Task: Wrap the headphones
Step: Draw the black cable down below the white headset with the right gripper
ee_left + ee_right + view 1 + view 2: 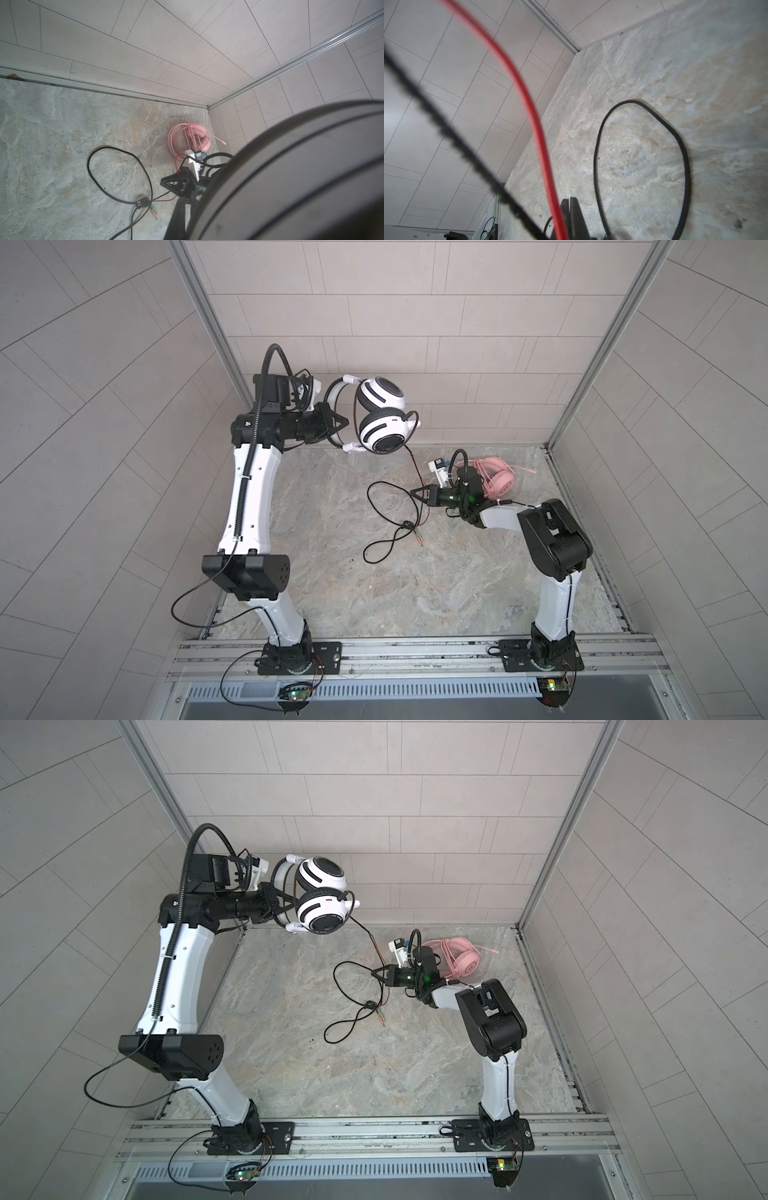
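Note:
The white-and-black striped headphones (380,414) hang in the air at the back left, and my left gripper (336,423) is shut on their headband. Their black cable (386,506) drops to the table and lies in loose loops, ending in plugs (417,537). My right gripper (415,492) is low over the table beside that cable with its jaws together. In the right wrist view a red strand (533,116) runs close past the fingers (574,216); I cannot tell whether it is pinched. The pink headphones (498,481) lie in the back right corner behind the right wrist, cable coiled around them.
Tiled walls enclose the marbled table (415,593) at the back and on both sides, with aluminium posts (598,344) in the corners. A metal rail (415,655) carrying both arm bases runs along the front edge.

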Tool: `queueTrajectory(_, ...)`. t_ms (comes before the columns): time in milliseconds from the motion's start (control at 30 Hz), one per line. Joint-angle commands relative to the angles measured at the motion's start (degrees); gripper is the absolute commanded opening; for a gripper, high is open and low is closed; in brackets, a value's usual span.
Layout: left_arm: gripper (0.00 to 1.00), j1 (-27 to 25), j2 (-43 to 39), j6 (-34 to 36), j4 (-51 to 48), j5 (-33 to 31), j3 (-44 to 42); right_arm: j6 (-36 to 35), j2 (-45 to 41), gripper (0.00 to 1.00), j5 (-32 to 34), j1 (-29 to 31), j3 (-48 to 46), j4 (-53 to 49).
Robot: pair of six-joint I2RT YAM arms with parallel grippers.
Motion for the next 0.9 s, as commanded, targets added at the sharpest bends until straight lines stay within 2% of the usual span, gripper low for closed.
queueTrajectory(0, 0.0, 1.0, -0.13, -0.55, 0.3, 1.04, 0.9, -7.9, -10.81, 0.0, 0.64, 0.07, 5.31, -15.44)
queueTrajectory(133, 0.0, 1.53, 0.26, -0.04, 0.34, 0.53, 0.55, -17.09, -18.6, 0.0, 3.73, 0.69, 15.35, -37.38)
queueTrajectory(267, 0.0, 1.86, 0.29, -0.1, 0.85, 0.35, 0.59, -19.9, -23.41, 0.0, 5.19, 0.63, 20.89, -46.49)
queueTrajectory(400, 0.0, 2.92, 0.59, -1.94, 2.16, 1.01, 0.73, -21.11, -24.34, 0.0, 5.67, 0.58, 18.63, -48.22)
queueTrajectory(600, 0.0, 4.69, 1.09, -6.5, 5.48, 0.11, 1.78, -21.56, -23.22, 0.0, 8.57, 1.14, 8.56, -45.77)
queueTrajectory(867, 0.0, 7.5, 4.75, -10.42, 5.94, -5.37, 7.18, -26.2, -25.43, 0.0, 13.0, 1.65, 0.24, -51.29)
